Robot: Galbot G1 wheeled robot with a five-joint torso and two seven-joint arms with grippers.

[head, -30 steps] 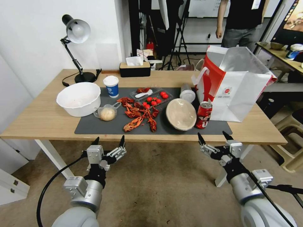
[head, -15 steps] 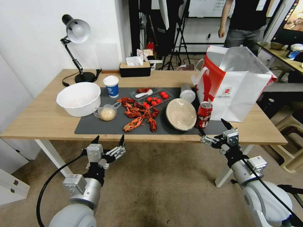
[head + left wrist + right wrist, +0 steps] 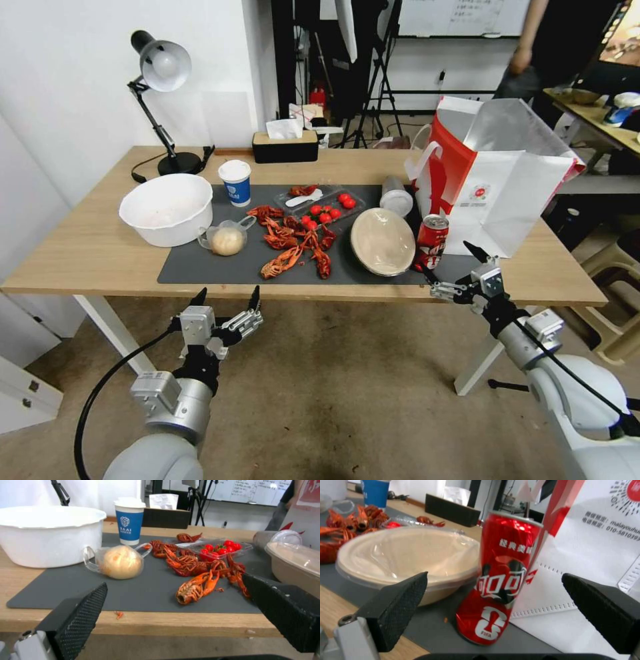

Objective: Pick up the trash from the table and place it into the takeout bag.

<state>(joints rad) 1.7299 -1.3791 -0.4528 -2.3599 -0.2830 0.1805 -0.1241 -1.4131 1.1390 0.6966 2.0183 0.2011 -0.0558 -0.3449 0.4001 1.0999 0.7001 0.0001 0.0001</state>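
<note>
My right claw [image 3: 449, 266] hangs released over the table [image 3: 93, 253] front edge, just short of 1 red soda can [image 3: 431, 243] btwn beige bowl [image 3: 382, 241] & takeout bag [image 3: 493, 183]. Left claw [image 3: 227, 300] released too, below the edge w/ open floor around; 2 lidded cups [image 3: 235, 181] sit further back

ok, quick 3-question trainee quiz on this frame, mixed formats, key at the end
1. True or false: the right tool is shut on the red soda can.
2. What stands directly right of the can? A) takeout bag B) white tub C) desk lamp
3. Fill in: the left tool hangs open below the table's near ____.

Key: 1 false, it is open, fingers either side of the can in the right wrist view, not touching. 2 A. 3 edge.
</note>
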